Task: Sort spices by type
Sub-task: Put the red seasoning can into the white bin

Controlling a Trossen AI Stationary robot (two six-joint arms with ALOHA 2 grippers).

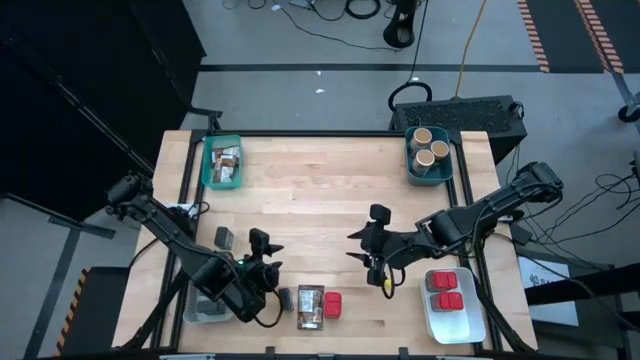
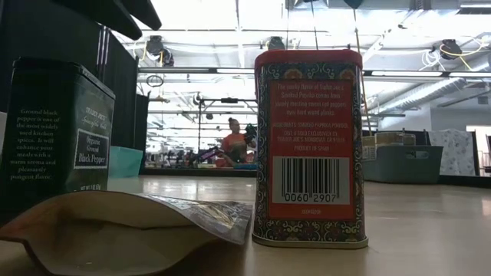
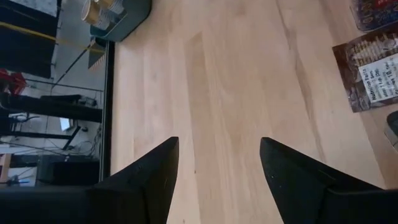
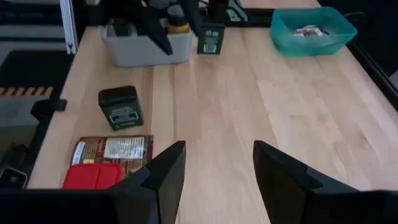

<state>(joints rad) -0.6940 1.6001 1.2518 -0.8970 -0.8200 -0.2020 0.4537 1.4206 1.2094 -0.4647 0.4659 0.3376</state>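
Your left gripper (image 1: 268,262), jaws apart and empty, sits near the packet (image 1: 310,306), which lies just front-right of it, long axis running front-to-back.

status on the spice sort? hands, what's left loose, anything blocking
Left hand open, empty, over bare table. Right hand open, empty, mid-table. Loose near front edge: brown packet, red tin, dark tin. Nothing blocking.
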